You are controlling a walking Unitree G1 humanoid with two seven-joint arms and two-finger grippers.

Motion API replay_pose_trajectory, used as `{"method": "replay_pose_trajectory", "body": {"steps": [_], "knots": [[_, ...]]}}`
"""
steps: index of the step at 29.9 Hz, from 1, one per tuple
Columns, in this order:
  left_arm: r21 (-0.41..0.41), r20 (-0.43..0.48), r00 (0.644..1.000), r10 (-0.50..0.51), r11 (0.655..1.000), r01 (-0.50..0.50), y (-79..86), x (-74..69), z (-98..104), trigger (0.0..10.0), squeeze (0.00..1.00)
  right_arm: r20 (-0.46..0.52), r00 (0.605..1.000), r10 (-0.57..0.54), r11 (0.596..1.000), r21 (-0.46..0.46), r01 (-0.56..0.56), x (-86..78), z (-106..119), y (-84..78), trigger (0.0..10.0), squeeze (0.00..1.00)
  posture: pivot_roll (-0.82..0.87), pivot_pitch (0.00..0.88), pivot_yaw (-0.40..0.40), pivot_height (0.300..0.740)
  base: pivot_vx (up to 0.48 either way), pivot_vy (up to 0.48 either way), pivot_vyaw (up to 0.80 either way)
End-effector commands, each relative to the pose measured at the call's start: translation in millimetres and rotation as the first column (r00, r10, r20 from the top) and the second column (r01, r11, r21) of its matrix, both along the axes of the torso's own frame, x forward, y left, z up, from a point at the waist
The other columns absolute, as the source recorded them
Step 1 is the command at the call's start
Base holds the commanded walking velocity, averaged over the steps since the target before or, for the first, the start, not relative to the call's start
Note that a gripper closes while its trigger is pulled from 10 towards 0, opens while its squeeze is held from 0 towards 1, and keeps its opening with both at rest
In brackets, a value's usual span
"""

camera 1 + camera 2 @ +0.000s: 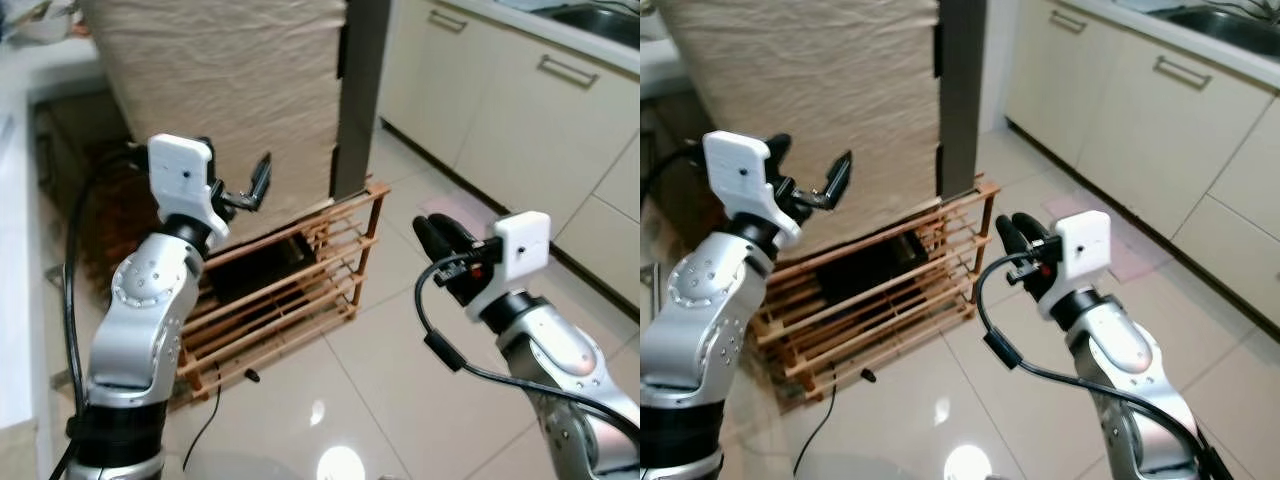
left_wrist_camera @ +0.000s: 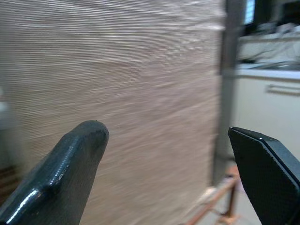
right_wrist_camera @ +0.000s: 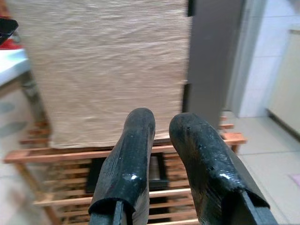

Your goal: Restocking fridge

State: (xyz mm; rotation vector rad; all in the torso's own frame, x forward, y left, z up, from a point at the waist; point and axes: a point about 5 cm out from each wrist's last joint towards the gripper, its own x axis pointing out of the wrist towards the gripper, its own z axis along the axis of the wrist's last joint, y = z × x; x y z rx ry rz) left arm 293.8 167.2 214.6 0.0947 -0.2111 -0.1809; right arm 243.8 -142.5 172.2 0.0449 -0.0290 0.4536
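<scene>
Glossy tiled kitchen floor (image 1: 400,400) lies before you; your left gripper (image 1: 240,190), fingers spread, faces the beige cloth-covered fridge (image 1: 230,90) on its slatted wooden rack (image 1: 300,290). Your right gripper (image 1: 445,250) hovers, fingers nearly together.

The beige cloth (image 1: 225,90) drapes whatever tall unit stands on the wooden rack (image 1: 290,300), so its front is hidden, and its top is cut off at twelve o'clock. A dark object (image 1: 255,265) sits on the rack's upper shelf, too shadowed to identify. In the left wrist view the cloth is smeared with blur. The sink (image 1: 600,20) at one o'clock is clipped by the edge. The right gripper (image 1: 440,240) shows its fingertips in its own wrist view; the gap is small there.
</scene>
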Motion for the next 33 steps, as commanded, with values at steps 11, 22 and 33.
{"method": "replay_pose_trajectory", "body": {"steps": [11, 22, 33], "knots": [[0.005, -0.009, 1.000, -0.001, 1.000, 0.002, -3.4, 1.1, -1.2, 10.0, 0.00, -0.015, 0.999, -0.047, 0.999, -0.017, 0.047, 0.2, -1.9, -7.8, 10.0, 0.00, 0.02, 0.000, 0.011, 0.740, 0.000, 0.000, 0.00], [0.002, -0.006, 1.000, -0.007, 1.000, 0.007, -4.8, 1.8, 0.0, 10.0, 0.00, -0.024, 0.998, -0.065, 0.998, -0.010, 0.065, 0.1, -2.4, -8.8, 10.0, 0.00, 0.02, 0.000, 0.010, 0.740, 0.000, 0.000, 0.00], [0.018, -0.014, 1.000, -0.021, 1.000, 0.021, -5.4, -3.1, -3.7, 10.0, 0.00, -0.010, 0.999, -0.045, 0.997, -0.066, 0.044, -1.7, -2.7, -3.7, 10.0, 0.00, 0.02, 0.000, 0.011, 0.740, 0.170, 0.000, 0.29]]}}
